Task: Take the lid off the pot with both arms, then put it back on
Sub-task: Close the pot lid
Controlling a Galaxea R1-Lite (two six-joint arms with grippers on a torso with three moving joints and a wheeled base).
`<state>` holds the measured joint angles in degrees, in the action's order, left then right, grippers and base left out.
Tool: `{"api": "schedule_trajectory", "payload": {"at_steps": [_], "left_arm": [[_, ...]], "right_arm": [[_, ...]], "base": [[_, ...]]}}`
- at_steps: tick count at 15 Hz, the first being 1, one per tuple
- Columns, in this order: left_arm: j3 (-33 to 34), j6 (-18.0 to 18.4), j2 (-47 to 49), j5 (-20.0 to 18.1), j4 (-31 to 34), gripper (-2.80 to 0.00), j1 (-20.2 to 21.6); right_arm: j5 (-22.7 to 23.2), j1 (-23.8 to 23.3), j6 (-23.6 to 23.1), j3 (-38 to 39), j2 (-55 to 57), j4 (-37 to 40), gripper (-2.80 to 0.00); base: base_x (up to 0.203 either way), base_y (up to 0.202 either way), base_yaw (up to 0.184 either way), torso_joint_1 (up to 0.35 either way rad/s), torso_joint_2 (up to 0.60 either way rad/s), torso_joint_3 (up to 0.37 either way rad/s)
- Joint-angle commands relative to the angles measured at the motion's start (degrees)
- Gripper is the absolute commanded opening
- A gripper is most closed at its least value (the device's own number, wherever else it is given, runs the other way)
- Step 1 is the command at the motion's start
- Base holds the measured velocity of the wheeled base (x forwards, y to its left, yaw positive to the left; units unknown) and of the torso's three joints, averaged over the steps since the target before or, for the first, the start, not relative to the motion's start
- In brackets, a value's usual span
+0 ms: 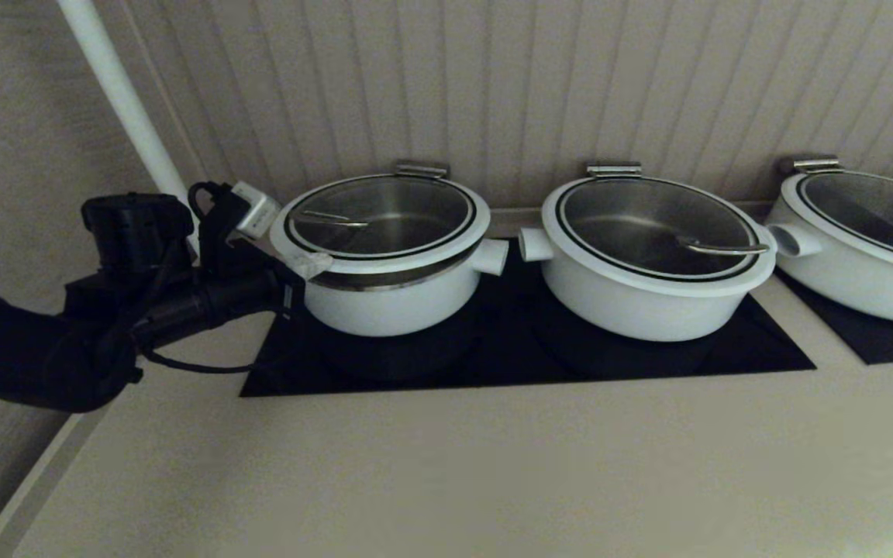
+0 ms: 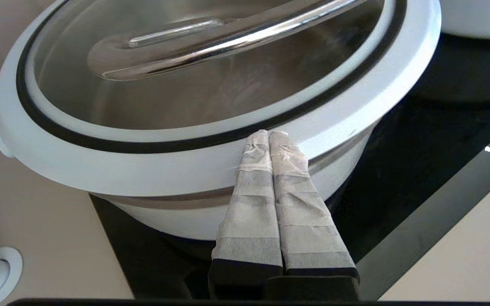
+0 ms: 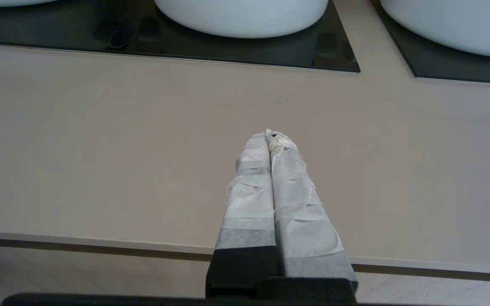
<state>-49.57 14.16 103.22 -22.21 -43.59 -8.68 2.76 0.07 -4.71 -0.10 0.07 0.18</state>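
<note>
One gripper, the left gripper point(image 2: 268, 132), pressed its closed, empty fingers point(image 2: 287, 170) against the lid point(image 1: 382, 213) rim on the leftmost pot point(image 1: 388, 298), so the right gripper point(image 3: 270, 132), closed above the desk point(image 3: 100, 148), should probably support the far side.

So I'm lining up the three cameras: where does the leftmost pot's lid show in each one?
Head view: the lid sits left of centre, beside the left tool.
Left wrist view: the lid fills the upper frame.
Right wrist view: not in it.
Shared landmark: black cooktop.
</note>
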Motion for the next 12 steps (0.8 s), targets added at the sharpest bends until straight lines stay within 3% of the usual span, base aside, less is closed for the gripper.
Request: {"api": "schedule_trajectory", "payload": {"at_steps": [1,12], "left_arm": [[0.84,0.51,-0.11,-0.11,-0.26,-2.80,0.07],[1.67,0.52,1.11,-0.11,-0.35,-2.80,0.07]], "right_arm": [[0.06,0.01,-0.04,0.01,0.01,-0.01,-2.80],[0.06,0.01,-0.04,0.01,0.01,-0.01,-2.80]], "base": [[0.000,0.000,0.000,0.000,0.00,0.000],[0.000,0.000,0.000,0.000,0.00,0.000]]}}
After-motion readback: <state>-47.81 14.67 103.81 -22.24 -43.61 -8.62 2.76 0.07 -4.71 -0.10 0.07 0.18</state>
